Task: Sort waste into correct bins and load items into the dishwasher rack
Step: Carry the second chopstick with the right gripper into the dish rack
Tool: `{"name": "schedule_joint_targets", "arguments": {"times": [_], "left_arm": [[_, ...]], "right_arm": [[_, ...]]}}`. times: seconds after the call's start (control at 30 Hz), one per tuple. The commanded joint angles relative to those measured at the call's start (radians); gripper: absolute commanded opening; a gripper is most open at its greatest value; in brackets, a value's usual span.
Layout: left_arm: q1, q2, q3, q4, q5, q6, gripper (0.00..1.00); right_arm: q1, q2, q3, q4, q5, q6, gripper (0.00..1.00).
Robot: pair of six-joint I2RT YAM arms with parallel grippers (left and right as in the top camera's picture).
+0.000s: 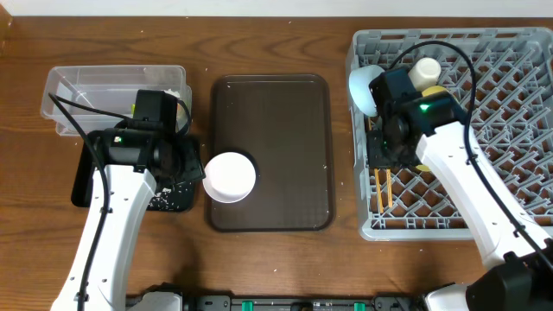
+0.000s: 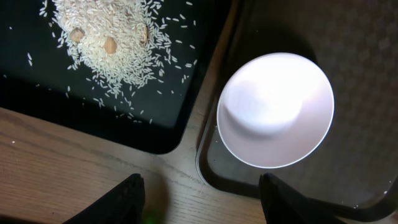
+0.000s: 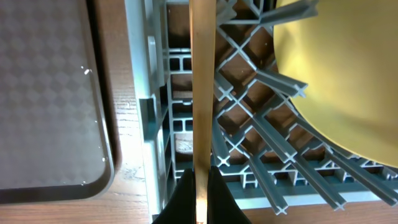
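- My left jaws are spread with nothing between them; the white bowl point(image 2: 273, 109) sits just ahead, on the brown tray point(image 2: 348, 37).
- My right jaws pinch a chopstick point(image 3: 202, 93) that reaches ahead over the grey rack point(image 3: 143, 74).

Pegs point(image 3: 281, 83) & yellow plate point(image 3: 348, 62) hem R gripper point(image 3: 200, 186); room over brown tray point(image 3: 43, 93)

White arms point(image 1: 104, 233), black joints point(image 1: 143, 154) and cables point(image 1: 467, 53), green lights point(image 1: 423, 108).
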Motion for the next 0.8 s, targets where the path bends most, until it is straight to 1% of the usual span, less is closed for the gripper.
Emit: {"name": "schedule_joint_targets", "arguments": {"times": [0.0, 0.17, 0.27, 0.43, 0.47, 0.57, 0.77], "left_arm": [[0.003, 0.005, 0.010, -0.004, -0.012, -0.016, 0.62], [0.003, 0.005, 0.010, -0.004, -0.012, -0.016, 0.62], [0.003, 0.005, 0.010, -0.004, -0.012, -0.016, 0.62], [0.003, 0.005, 0.010, -0.004, -0.012, -0.016, 0.62], [0.003, 0.005, 0.010, -0.004, -0.012, -0.016, 0.62], [0.003, 0.005, 0.010, -0.004, -0.012, -0.016, 0.62], [0.003, 0.005, 0.010, -0.004, -0.012, -0.016, 0.62]], "right_arm": [[-0.006, 0.012, -0.051, 0.015, 0.016, -0.003, 0.01], [-0.006, 0.012, -0.132, 0.100, -0.009, -0.004, 0.01], [-0.005, 0.012, -0.176, 0.187, -0.031, -0.012, 0.02], [-0.006, 0.012, -0.208, 0.241, -0.036, -0.026, 0.04], [-0.006, 0.012, -0.211, 0.248, -0.035, -0.026, 0.05], [-0.006, 0.012, -0.211, 0.261, -0.035, -0.027, 0.22], [-0.006, 0.012, -0.211, 0.278, -0.036, -0.026, 0.23]]}}
